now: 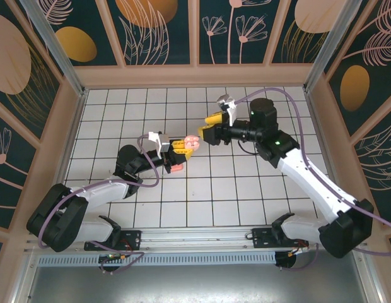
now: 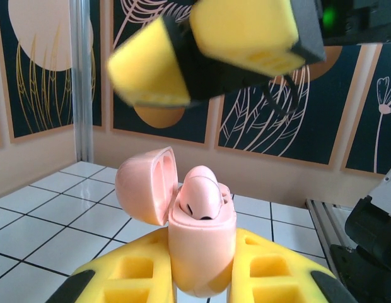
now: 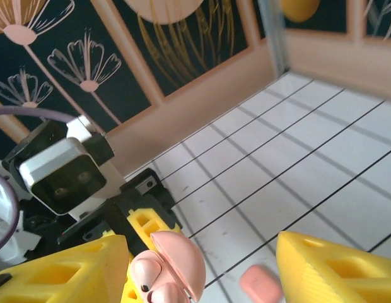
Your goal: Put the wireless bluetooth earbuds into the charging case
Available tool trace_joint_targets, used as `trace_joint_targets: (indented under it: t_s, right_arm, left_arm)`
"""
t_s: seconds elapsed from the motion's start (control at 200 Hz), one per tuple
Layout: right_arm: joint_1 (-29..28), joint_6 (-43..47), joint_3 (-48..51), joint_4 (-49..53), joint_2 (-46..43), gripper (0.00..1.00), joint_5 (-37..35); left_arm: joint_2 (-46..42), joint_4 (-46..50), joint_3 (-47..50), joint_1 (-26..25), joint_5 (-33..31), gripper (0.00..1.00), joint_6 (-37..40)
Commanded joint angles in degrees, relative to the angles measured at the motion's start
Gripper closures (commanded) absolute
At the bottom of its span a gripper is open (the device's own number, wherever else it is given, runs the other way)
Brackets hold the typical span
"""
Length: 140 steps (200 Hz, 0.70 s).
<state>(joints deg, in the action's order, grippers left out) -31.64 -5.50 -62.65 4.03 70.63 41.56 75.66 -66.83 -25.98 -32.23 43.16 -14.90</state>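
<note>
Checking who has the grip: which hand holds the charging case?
The left hand, yellow fingers clamped on the open pink charging case; the right hand hovers nearby, jaws apart, empty.

Lab cell: tiled floor [image 1: 183,208], panelled walls [image 1: 151,25]

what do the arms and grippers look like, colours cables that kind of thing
The left arm and right arm both have white links between chunky black joints, and a thin purple cable runs along each. Small green lights glow on the right arm. The left gripper and right gripper have blocky yellow fingers with rectangular recesses, on black mounts, with a white camera block at the wrist.
</note>
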Motion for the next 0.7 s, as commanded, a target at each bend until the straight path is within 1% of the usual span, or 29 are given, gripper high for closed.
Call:
trace_joint_targets:
  t_s: [0.0,0.205,0.43,0.535,0.601,0.696]
  right_arm:
    - [-0.07,-3.93,-2.01,-0.49,3.85,0.36,8.89]
    - [-0.06,-3.92,-3.22,-1.00,7.01,0.36,13.26]
    - [-0.57,-3.33,-2.72,-2.00,6.08,0.37,18.96]
    - [-0.71,-3.14,-2.39,-2.10,5.20,0.41,21.66]
    - [-0.71,-2.87,-2.15,-2.17,4.30,0.45,23.06]
    - [-0.49,-2.81,-1.22,-3.02,1.52,0.46,23.25]
  left_arm:
    - [-1.40,-1.91,-1.36,-0.22,1.54,0.93,0.17]
    - [-2.30,-0.70,-1.44,-0.20,1.13,0.92,0.76]
    - [-2.53,0.95,-1.62,-0.19,0.35,0.92,1.85]
    - [-2.54,1.53,-1.85,-0.16,0.02,0.92,2.06]
    - [-2.60,1.78,-1.81,-0.19,-0.37,0.92,2.25]
    - [-2.71,2.13,-1.82,-0.17,-0.74,0.92,2.50]
